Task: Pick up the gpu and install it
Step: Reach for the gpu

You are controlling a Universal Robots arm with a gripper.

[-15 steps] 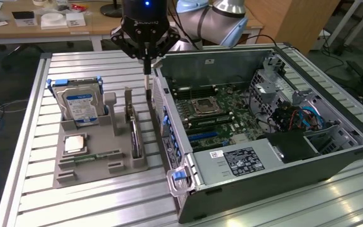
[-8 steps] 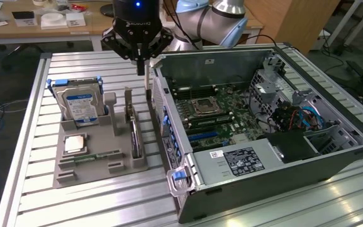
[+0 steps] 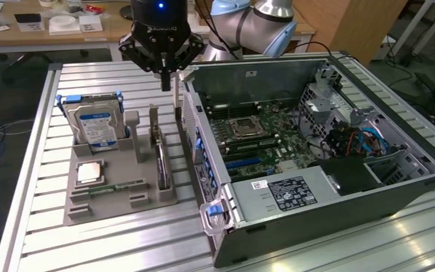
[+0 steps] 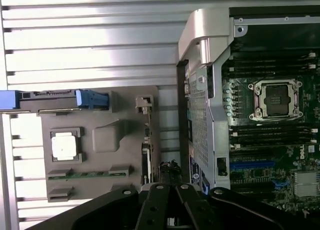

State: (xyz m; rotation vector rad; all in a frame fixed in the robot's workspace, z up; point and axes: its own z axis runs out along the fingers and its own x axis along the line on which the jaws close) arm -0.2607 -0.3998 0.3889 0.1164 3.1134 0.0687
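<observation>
Desk (image 3: 111, 238): a ribbed metal top lies under the claw and carries everything here.
Computer case (image 3: 255, 73): it lies on its side with the panel off, just beside the claw on the exterior view's right. Its near wall stands almost under the fingertips.
Motherboard (image 3: 255, 130): it sits on the case floor, lower than the claw and past that wall, with the empty processor socket in the middle.
Holder (image 3: 119, 190): this grey moulded tray lies below the claw, on the opposite side from the case.
Hard drive (image 3: 100, 127): it stands upright in blue rails at the holder's far edge from the claw, well apart from it.
Claw (image 3: 165, 86): the fingers are pressed together and point straight down. It hangs over the strip between holder and case and appears to have hold of nothing, though the tips are dark against the background.
Gpu (image 3: 160, 161): it stands on edge in the holder slot nearest the case, below the claw and slightly to the holder side, not touched. In the wrist view the gpu (image 4: 146, 160) shows edge-on as a thin line.
Processor chip (image 3: 89, 171): it lies flat in a square pocket, beyond the gpu from the claw.
Memory stick (image 3: 115, 187): it lies in a low slot just beside the chip, no farther from the claw.
</observation>
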